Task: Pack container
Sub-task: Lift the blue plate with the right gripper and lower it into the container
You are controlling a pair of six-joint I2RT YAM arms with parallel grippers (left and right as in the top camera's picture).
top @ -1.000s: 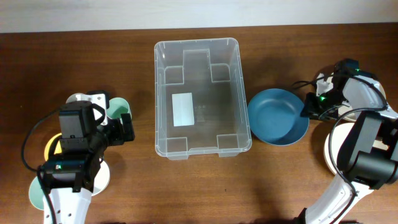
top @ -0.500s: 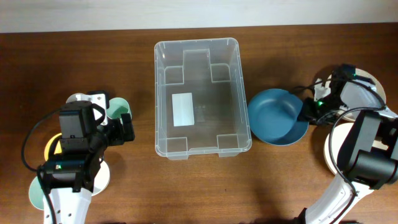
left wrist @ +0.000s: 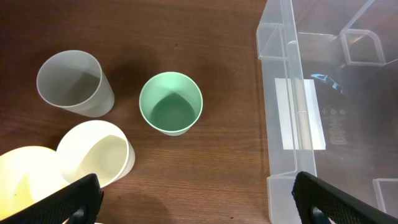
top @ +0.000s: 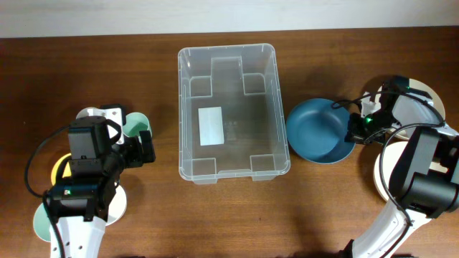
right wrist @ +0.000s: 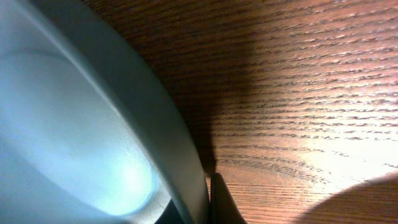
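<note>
The clear plastic container (top: 182,107) stands empty in the middle of the table, with a white label (top: 211,125) on its bottom; its left side shows in the left wrist view (left wrist: 277,112). A blue bowl (top: 315,132) sits just right of it. My right gripper (top: 356,130) is at the bowl's right rim. In the right wrist view the rim (right wrist: 155,130) runs between my two fingers (right wrist: 202,202), which press on it. My left gripper (top: 145,149) is open and empty, left of the container, over bare wood (left wrist: 196,208).
A green cup (left wrist: 171,102), a grey cup (left wrist: 74,82) and a cream cup (left wrist: 96,152) stand left of the container, with a yellow dish (left wrist: 18,180) beside them. White dishes (top: 424,93) lie at the far right under the right arm.
My right gripper has moved down and left from beside the bowl onto its right rim. The left arm has not moved.
</note>
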